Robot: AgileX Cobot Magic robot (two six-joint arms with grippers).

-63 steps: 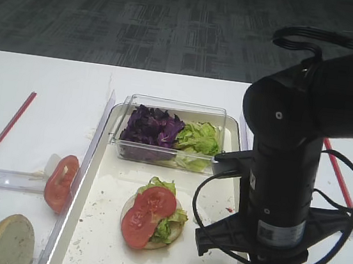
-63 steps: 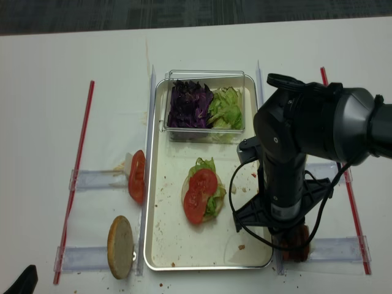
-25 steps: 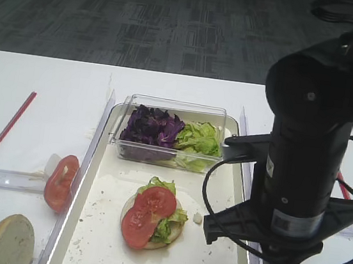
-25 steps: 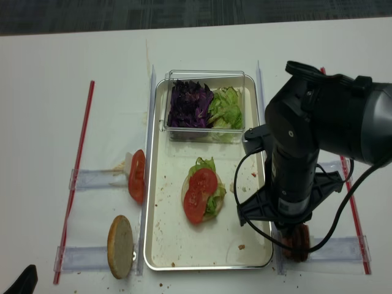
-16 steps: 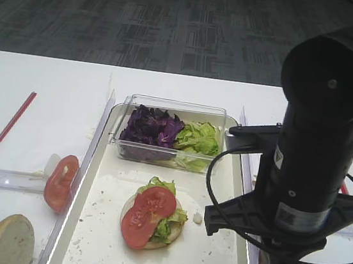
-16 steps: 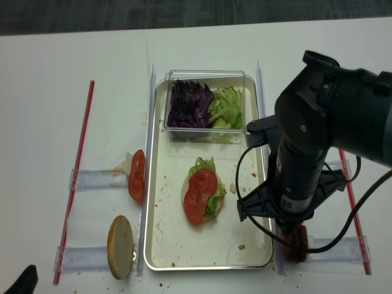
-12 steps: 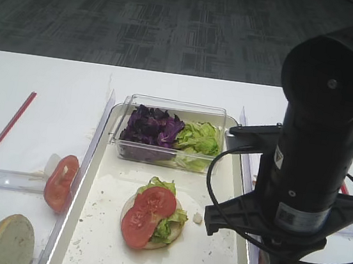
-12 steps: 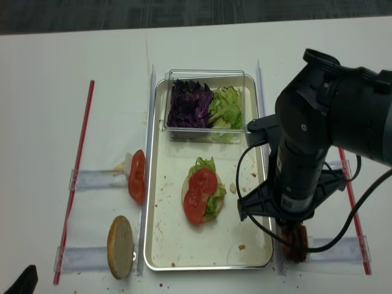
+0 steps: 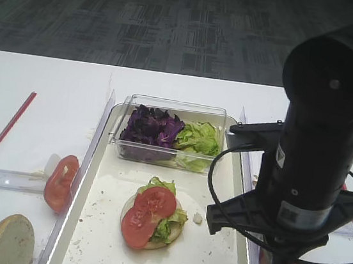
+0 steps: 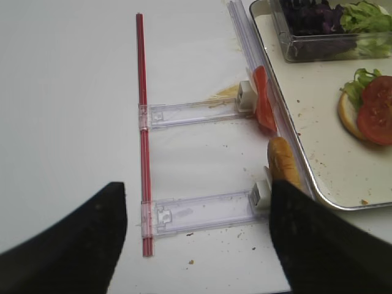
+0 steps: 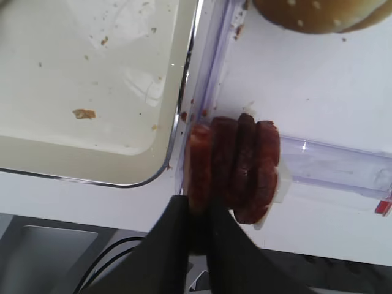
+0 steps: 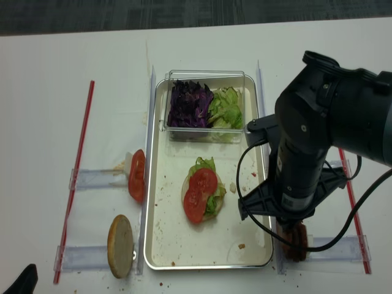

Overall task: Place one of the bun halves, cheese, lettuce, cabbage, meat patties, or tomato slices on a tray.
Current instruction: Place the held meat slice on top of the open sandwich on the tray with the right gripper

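Far left, a red strip runs along the desk, front to back. Beside it the left pincer hangs above the front edge, its dark fingers spread wide, nothing between them. Next come two clear holders lying crosswise; one tomato slice stands on edge against the tray's left rim, and a bun half stands on edge nearer the front, pale face showing.

Onto the tray now, long axis front to back. At its back end sits a small clear box: purple cabbage in the left part, green lettuce in the right. Mid-tray lies another bun half, flat, topped with lettuce and two tomato slices overlapping.

Right of the tray, off its front right corner, the meat patties stand upright on edge, four in a row, flat faces side to side, packed against a clear holder. The right pincer is squeezed onto the leftmost patty's upper rim. A seeded bun half sits farther back.
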